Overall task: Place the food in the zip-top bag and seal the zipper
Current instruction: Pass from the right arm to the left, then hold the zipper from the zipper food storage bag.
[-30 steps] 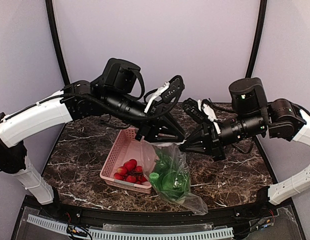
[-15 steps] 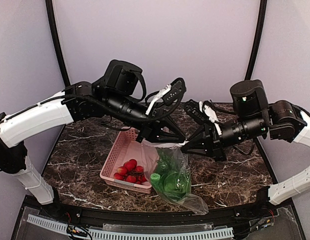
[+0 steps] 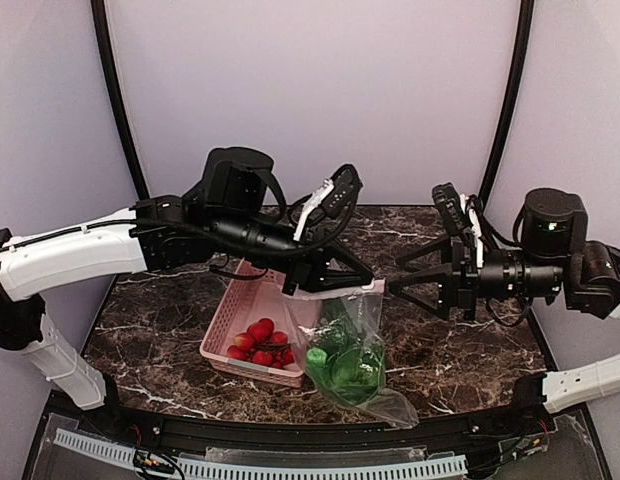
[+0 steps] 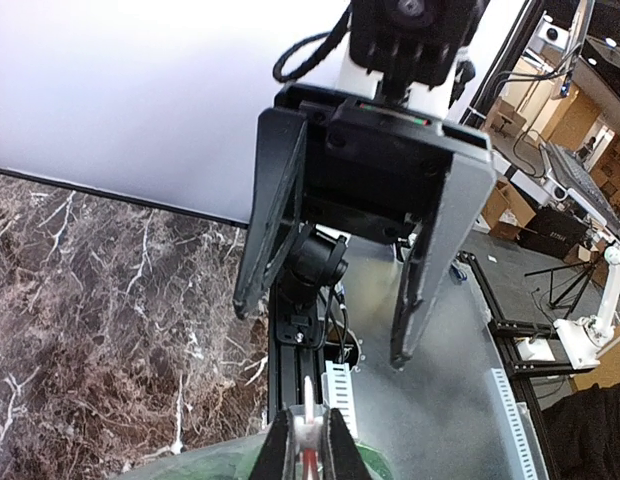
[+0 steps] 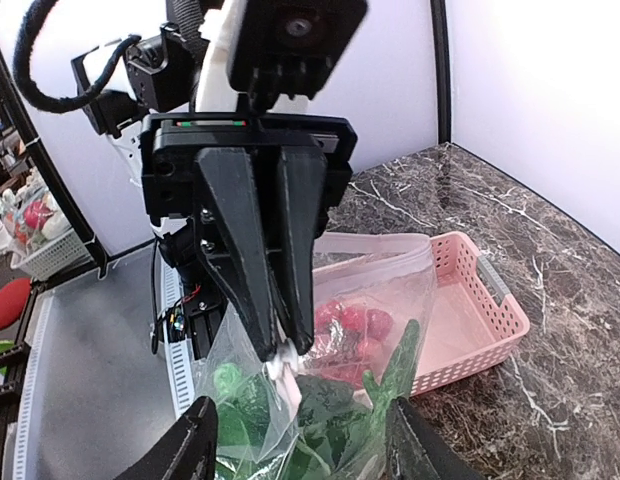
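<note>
Marble table (image 3: pixel 460 350), top view: left gripper (image 3: pixel 292 288) is pinched on the zipper (image 3: pixel 335 292) above the basket (image 3: pixel 222 325). Bag (image 3: pixel 368 315) hangs at the basket's right side with food (image 3: pixel 342 362) inside. Right gripper (image 3: pixel 395 278) is spread, further right of the basket, apart from the bag.
Left wrist: own fingers (image 4: pixel 280 455) are pressed on the zipper strip. Right gripper faces them, jaws wide.
Right wrist: own fingers are spread. Left gripper is clamped on the zipper, bag and food in front of the basket.

zip-top bag (image 3: pixel 352 345) beside pink basket (image 3: pixel 244 296)
</note>
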Available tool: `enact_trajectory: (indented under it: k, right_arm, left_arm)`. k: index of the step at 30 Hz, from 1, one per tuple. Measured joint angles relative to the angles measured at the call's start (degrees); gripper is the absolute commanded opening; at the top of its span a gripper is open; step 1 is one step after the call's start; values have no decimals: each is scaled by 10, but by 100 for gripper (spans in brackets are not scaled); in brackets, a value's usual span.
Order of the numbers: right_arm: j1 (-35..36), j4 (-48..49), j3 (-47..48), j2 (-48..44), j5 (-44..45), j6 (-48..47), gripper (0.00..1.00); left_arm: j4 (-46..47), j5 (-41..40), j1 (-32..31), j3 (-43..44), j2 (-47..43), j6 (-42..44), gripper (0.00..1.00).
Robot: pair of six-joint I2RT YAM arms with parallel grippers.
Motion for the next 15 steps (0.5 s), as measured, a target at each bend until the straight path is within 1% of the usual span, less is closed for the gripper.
enact_trajectory:
  k: [6, 11, 15]
  right_arm:
    - [0, 42, -26, -12, 15, 37, 48]
    - [0, 61, -26, -8, 15, 49, 40]
    - [0, 70, -26, -1, 14, 49, 37]
  left_arm:
    - [54, -8, 0, -7, -15, -21, 1]
    - [65, -12, 0, -7, -16, -24, 1]
    - [65, -12, 0, -8, -16, -25, 1]
